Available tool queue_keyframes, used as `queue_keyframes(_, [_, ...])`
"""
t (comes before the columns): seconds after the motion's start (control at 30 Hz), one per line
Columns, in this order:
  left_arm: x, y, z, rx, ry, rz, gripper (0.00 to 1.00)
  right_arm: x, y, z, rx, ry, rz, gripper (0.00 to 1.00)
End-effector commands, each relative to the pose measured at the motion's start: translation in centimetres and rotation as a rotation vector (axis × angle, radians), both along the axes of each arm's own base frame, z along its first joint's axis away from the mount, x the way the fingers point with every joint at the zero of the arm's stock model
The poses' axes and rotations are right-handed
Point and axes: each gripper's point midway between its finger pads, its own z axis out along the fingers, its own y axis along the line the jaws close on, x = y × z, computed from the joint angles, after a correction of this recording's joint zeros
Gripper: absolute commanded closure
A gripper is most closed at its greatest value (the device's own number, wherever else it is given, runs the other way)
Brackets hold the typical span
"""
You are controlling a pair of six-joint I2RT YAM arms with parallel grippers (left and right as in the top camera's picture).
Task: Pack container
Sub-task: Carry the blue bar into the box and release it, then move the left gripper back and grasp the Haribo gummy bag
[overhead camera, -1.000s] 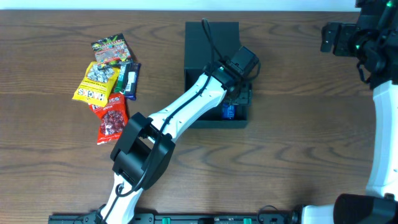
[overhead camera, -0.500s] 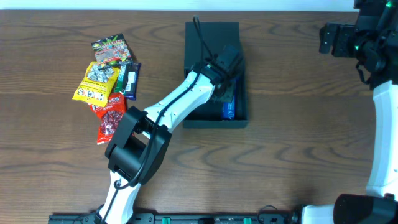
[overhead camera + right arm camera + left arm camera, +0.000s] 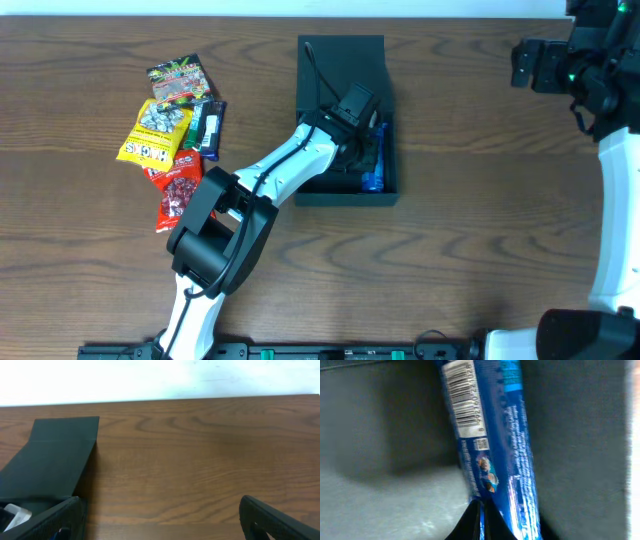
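Note:
The container (image 3: 343, 196) is a dark open box at the table's middle, its flap lid (image 3: 340, 50) lying back flat. A blue snack packet (image 3: 375, 160) lies inside along the right wall. My left gripper (image 3: 360, 135) reaches into the box. In the left wrist view its fingertips (image 3: 481, 521) are pinched together on the edge of the blue packet (image 3: 495, 435), above the grey box floor. My right gripper (image 3: 530, 62) is raised at the far right. In the right wrist view it (image 3: 160, 522) is open and empty, with the container's lid (image 3: 60, 455) at the left.
A pile of snack packets lies left of the box: a yellow one (image 3: 155, 133), a red one (image 3: 180, 190), a green-red one (image 3: 178, 80) and a dark one (image 3: 208, 128). Bare wooden table (image 3: 480, 200) lies between the box and the right arm.
My left gripper has moved lower into the box and slightly to the left. More of the blue packet now shows along the right wall. The right arm has hardly moved.

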Motion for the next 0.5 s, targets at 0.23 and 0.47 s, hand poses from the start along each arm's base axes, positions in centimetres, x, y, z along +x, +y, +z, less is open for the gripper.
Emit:
queue_keyframes(0.23, [-1.5, -1.4, 0.5, -0.1, 0.079, -0.047, 0.94, 0.0, -0.3, -0.6, 0.011, 0.015, -0.002, 0.01])
queue_keyframes(0.47, [1.9, 0.8, 3.6, -0.135, 0.021, 0.024, 0.94, 0.0, -0.3, -0.6, 0.011, 0.014, -0.002, 0.01])
